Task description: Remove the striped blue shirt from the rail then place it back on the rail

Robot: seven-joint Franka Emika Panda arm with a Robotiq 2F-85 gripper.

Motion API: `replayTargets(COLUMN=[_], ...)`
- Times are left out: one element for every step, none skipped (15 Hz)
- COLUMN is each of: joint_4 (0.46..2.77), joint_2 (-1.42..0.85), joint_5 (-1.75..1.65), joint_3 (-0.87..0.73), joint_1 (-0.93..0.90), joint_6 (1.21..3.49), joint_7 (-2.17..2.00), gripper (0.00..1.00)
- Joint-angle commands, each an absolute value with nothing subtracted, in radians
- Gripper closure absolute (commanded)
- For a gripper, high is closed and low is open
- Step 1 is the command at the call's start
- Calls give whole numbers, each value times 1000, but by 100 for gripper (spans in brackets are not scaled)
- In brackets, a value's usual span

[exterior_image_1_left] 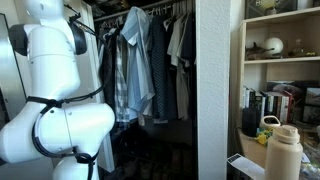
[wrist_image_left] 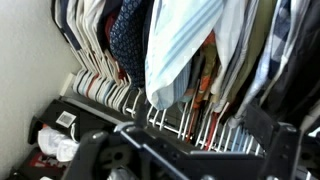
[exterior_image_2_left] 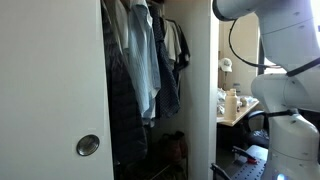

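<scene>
The gripper is closest to the wrist camera and fills the six o'clock edge as a dark, blurred frame. Its two fingers stand wide apart, one toward seven o'clock and one toward four o'clock, with nothing between them, so it is open and holds nothing. Just beyond it, at twelve o'clock, the striped blue shirt hangs free. Its upper end is near a row of white hangers that runs from nine o'clock toward the centre. A dark dotted shirt hangs close at the blue shirt's nine o'clock. At eight o'clock, past the hangers, lies top-shelf clutter too blurred to name. In an exterior view the white arm takes up the nine o'clock side. There the striped blue shirt hangs in the open closet near twelve o'clock, with dark and light shirts at its three o'clock. A shelf stands at three o'clock and a tan bottle at four o'clock. In an exterior view a white sliding door with a round handle covers the nine o'clock half, and the striped blue shirt hangs just past its edge. The shirt's collar reaches the crowded top of the closet, but the rail is lost in the dark there, so I cannot tell whether the shirt hangs from it.
</scene>
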State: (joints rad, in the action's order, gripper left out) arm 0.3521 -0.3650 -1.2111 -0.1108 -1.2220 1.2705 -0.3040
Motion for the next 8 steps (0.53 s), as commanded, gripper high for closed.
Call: replayTargets(joint_4=[352,353,354,356,356,356,356,355], joint_2=[-368,-372,-366,-367,-368,-368,-370,-371], joint_5=[-1383,-1432,-1377,-1412,-1426,-1432,-1433,-1434], joint_3=[-154,-155,-121,-124,-125,-126,-129,-133], joint_1=[-1420,-1469,-1404,-1447,-1471,-1477,-1474,-1468], joint_6=[1107,1068,1118,1089,1076,1074,1074,1074], joint_7=[-363,-368,-347,-356,-361,-362,-361,-361], gripper=[0,0,0,0,0,0,0,0])
